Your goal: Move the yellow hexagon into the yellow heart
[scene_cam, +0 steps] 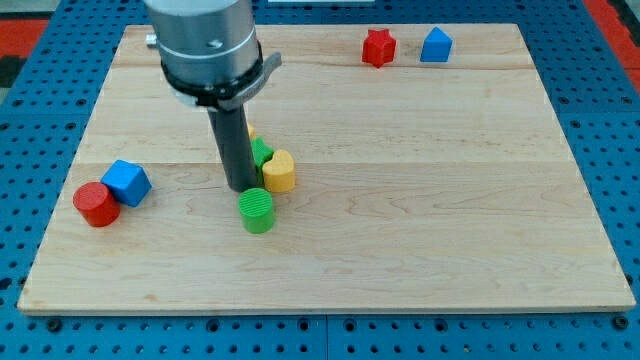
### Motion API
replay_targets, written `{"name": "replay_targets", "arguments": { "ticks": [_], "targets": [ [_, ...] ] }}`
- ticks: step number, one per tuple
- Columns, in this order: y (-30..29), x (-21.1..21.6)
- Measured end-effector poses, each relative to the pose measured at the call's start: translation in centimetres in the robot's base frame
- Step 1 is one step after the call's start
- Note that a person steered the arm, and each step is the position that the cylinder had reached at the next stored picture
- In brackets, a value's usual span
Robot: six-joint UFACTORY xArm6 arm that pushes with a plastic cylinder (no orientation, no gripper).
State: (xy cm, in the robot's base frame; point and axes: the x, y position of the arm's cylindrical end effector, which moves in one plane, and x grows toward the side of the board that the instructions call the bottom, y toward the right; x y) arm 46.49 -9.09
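Observation:
My tip (241,188) rests on the wooden board (420,220) left of centre. A yellow block (279,171) sits just to its right, close to the rod; it is the heart. A sliver of a second yellow block (250,130) shows behind the rod, mostly hidden. A green block (263,152) sits between the two yellow ones, against the rod's right side. A green cylinder (257,210) stands just below and right of my tip.
A red cylinder (96,204) and a blue cube (127,182) touch each other near the board's left edge. A red star (378,47) and a blue block (436,45) sit near the top edge, right of centre.

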Motion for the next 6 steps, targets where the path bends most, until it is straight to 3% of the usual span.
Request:
{"name": "replay_targets", "arguments": {
  "ticks": [2, 3, 4, 5, 6],
  "targets": [
    [-7.3, -5.9],
    [-6.3, -9.5],
    [-0.3, -9.8],
    [1.0, -6.3],
    [-0.4, -8.1]
  ]
}}
